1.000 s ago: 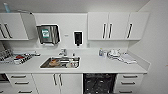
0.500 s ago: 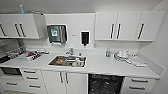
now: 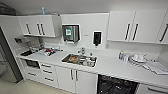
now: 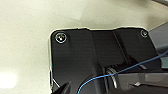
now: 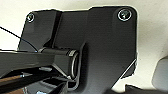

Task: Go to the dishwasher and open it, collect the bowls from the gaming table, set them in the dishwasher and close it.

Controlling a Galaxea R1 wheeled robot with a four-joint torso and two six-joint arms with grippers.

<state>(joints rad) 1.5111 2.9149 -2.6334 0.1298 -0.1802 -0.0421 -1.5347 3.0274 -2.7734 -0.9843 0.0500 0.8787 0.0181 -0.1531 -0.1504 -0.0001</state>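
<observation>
The head view looks down on a white kitchen bench (image 3: 112,66) that runs from the far left towards the near right. Under it, at the near right, the dishwasher (image 3: 116,85) shows as a dark opening with racks inside, set between white cabinet doors with black handles (image 3: 75,80) on its left and a white drawer front at the right edge. A stainless steel sink (image 3: 79,60) holding dishes is sunk into the bench left of the dishwasher. On the wall behind it hang a steel paper-towel dispenser (image 3: 71,33) and a black soap dispenser (image 3: 97,38). White wall cupboards (image 3: 135,26) hang to the right and further ones to the left. White crockery (image 3: 138,58) stands on the bench at the right, above the dishwasher, and a clutter of small items (image 3: 47,51) lies at the far left. A black-fronted microwave (image 3: 32,63) sits below the bench on the left.

Both wrist views show the robot's dark plate over pale floor (image 4: 30,30). I cannot tell how far either pincer is open, or whether either has hold of anything.
</observation>
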